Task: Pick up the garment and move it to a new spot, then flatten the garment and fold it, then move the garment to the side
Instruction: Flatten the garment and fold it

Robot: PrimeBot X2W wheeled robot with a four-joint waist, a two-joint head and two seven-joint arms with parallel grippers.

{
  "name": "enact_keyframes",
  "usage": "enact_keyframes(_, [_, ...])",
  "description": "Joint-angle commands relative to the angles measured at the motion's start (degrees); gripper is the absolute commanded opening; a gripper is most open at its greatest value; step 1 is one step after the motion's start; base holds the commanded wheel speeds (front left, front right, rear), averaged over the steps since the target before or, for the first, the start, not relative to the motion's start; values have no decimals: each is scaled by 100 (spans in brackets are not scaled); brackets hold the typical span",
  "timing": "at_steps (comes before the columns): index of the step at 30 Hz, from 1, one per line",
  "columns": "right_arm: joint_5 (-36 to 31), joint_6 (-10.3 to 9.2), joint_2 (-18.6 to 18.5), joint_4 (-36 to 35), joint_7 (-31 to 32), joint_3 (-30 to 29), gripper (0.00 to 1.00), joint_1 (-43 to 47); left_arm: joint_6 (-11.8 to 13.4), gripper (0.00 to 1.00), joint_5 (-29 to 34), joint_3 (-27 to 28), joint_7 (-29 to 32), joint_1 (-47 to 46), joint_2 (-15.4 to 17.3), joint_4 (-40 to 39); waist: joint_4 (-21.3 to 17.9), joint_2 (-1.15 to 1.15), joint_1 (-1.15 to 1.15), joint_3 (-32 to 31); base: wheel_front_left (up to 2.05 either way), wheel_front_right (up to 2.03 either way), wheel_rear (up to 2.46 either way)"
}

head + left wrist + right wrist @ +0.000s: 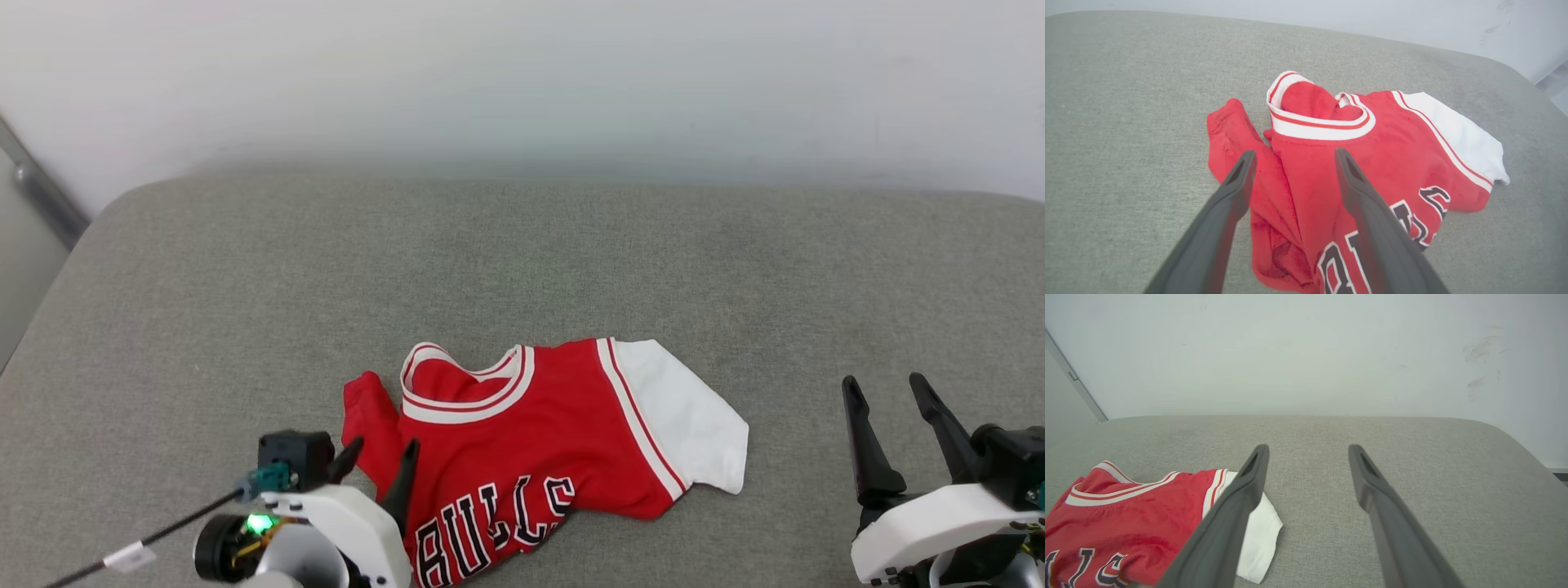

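Seemingly at the flatten step: head view has the garment (539,441) crumpled, front up, low on the grey cushion (522,261), left gripper (382,449) over its bunched red edge, right gripper (884,384) well apart, fingers spread. Left wrist view: jaws spread, pinching nothing; next move prob. needs only the left gripper on the bunched red edge. Right wrist view: white sleeve (1261,539) lies out flat.

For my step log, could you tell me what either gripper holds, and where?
Nothing is held: the left gripper stands open over the shirt, the right gripper open beside it.
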Motion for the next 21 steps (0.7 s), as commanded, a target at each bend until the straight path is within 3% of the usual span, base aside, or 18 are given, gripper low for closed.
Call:
enact_keyframes(1, [-7,-4,5,-43,22,7,100,72,-28,100,46,11,1,-107,51,-26,-7,0,0,-52,0,0,0])
enact_keyframes(6, [12,-4,5,-103,80,54,100,71,-363,100,-76,-72,597,-603,271,-5,-106,0,0,-14,0,0,0])
enact_keyframes(8, [51,-4,5,-134,75,76,100,-33,-767,100,-449,-258,1675,-1034,479,157,-281,0,0,237,0,0,0])
enact_keyframes(10, [74,-4,5,-114,42,87,100,-76,-867,100,-622,-348,2121,-1099,531,301,-361,0,0,348,0,0,0])
enact_keyframes(15, [146,-4,4,13,-35,71,100,-174,-882,100,-842,-350,2522,-1189,555,599,-532,0,0,542,0,0,0])
enact_keyframes(16, [155,-4,5,35,-52,76,100,-191,-854,89,-846,-353,2556,-1184,564,651,-556,0,0,568,0,0,0])
enact_keyframes(18, [174,-4,5,79,-85,82,100,-197,-892,1,-872,-350,2527,-1189,553,682,-589,0,0,587,0,0,0])
enact_keyframes(21, [182,-4,4,134,-110,66,100,-215,-856,0,-583,-345,2217,-1354,600,591,-609,0,0,575,0,0,0])
